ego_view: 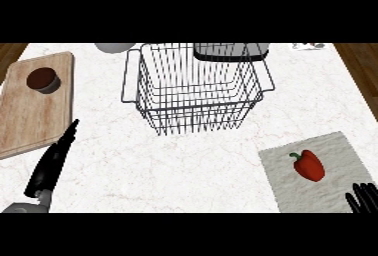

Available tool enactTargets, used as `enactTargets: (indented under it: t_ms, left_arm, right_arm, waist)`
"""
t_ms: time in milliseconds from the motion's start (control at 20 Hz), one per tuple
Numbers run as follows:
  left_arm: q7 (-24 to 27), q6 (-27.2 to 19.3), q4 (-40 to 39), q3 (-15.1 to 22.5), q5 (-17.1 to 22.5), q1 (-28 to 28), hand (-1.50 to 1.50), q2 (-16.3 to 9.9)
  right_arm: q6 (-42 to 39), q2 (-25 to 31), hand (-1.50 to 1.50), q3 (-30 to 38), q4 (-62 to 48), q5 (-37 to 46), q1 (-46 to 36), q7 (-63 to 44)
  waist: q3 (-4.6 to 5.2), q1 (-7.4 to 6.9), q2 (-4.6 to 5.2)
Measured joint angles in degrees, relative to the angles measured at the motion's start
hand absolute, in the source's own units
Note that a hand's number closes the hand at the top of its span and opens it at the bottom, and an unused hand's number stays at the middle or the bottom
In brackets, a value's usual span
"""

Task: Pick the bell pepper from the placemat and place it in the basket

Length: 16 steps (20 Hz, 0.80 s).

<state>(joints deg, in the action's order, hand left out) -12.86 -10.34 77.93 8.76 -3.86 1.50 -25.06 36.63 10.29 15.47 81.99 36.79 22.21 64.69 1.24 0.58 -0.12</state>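
Near right, on one grey placemat (pixel 336 172): one red pepper (pixel 309 165), lying flat, stem far-left, untouched. Just near-right of it, right hand (pixel 363 197), fingers straight and apart, holding nothing, likely poised to reach. Far centre: one wire basket (pixel 196 90), holding nothing visible, well apart from pepper. Far left: one board (pixel 29 112) carrying one dark cup (pixel 43 79). Near left: left hand (pixel 53 165), fingers straight, holding nothing, resting.
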Motion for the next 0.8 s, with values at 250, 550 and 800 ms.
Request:
enactTargets:
  t_ms: [250,550,800]
  left_arm:
    - [-1.3,-0.2,0.8,0.2,-1.0,0.4,0.0,0.7]
    - [-1.5,-0.1,1.2,-0.2,-1.5,0.0,0.0,1.4]
    - [-2.2,0.2,1.0,-0.4,-2.2,0.7,0.0,2.0]
  right_arm:
    - [0.4,1.6,-1.5,-0.2,-3.9,1.1,-3.3,-0.2]
    - [1.4,1.8,-1.5,-0.2,-7.5,2.0,-5.9,-0.5]
    - [2.4,2.4,-1.5,0.0,-11.1,3.9,-9.1,-1.5]
  waist:
    - [-0.31,0.1,0.13]
    - [-0.62,0.14,0.22]
    - [-0.94,0.21,0.4]
